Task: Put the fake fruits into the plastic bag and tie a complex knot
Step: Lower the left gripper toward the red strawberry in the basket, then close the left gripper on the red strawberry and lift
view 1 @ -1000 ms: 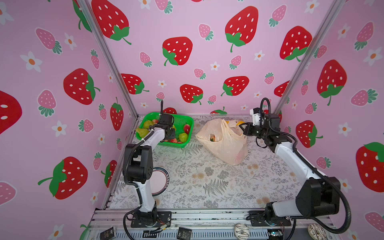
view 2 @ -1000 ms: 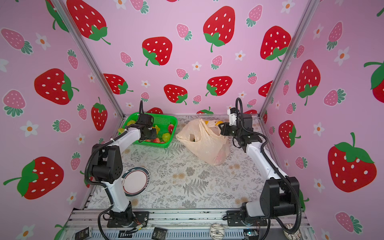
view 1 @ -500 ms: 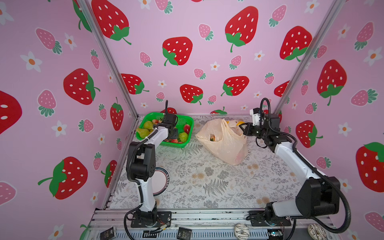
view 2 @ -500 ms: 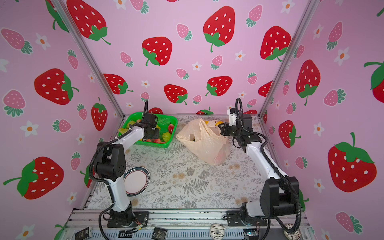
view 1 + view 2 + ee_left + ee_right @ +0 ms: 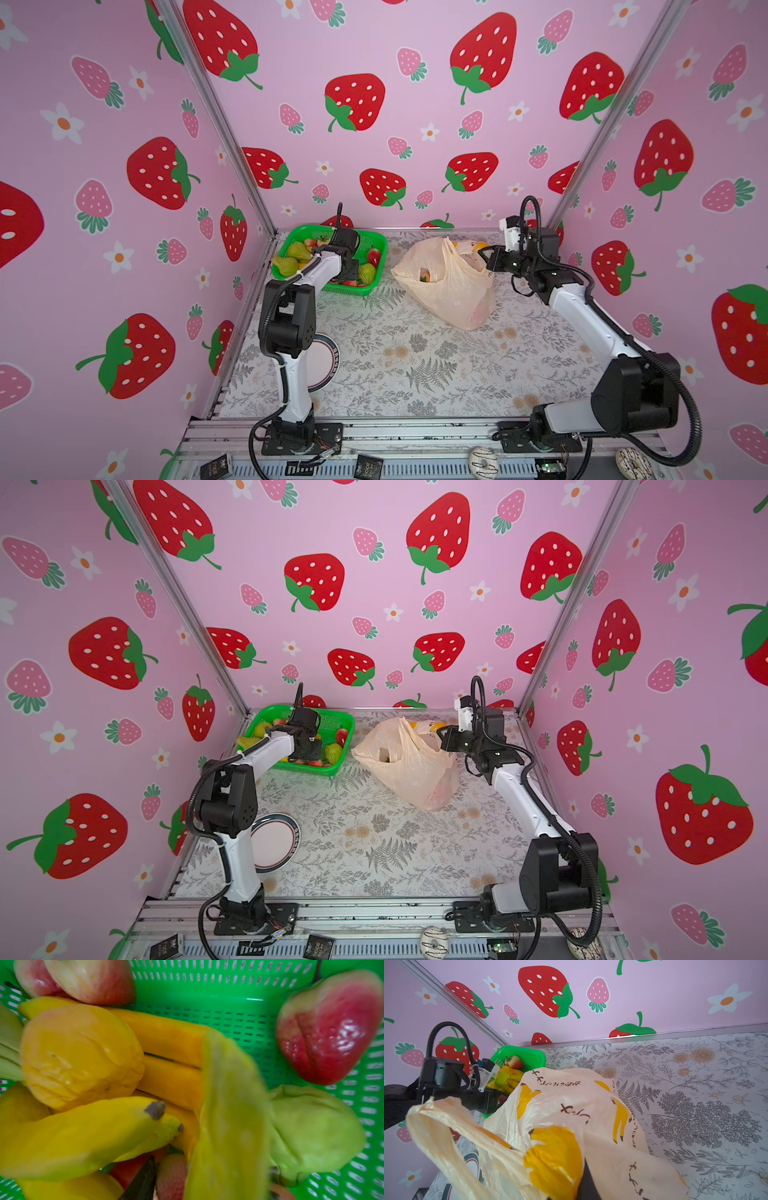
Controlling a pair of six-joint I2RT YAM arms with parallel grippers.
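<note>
Setting: staged robot-lab booth. Evidence: pink strawberry-print wall panels (image 5: 399, 137) joined by aluminium corner posts (image 5: 220, 120); floral-print surface (image 5: 415, 353); left arm (image 5: 286, 320) and right arm (image 5: 582, 316) bolted to a slotted metal rail (image 5: 415, 434), cables exposed.

Both top views high, same scene; wrists close: basket (image 5: 228, 991), bag (image 5: 571, 1105).

Brown Japanese lettering runs over the plastic bag (image 5: 571, 1095) at the right gripper (image 5: 487, 258), too turned and crumpled to read.
</note>
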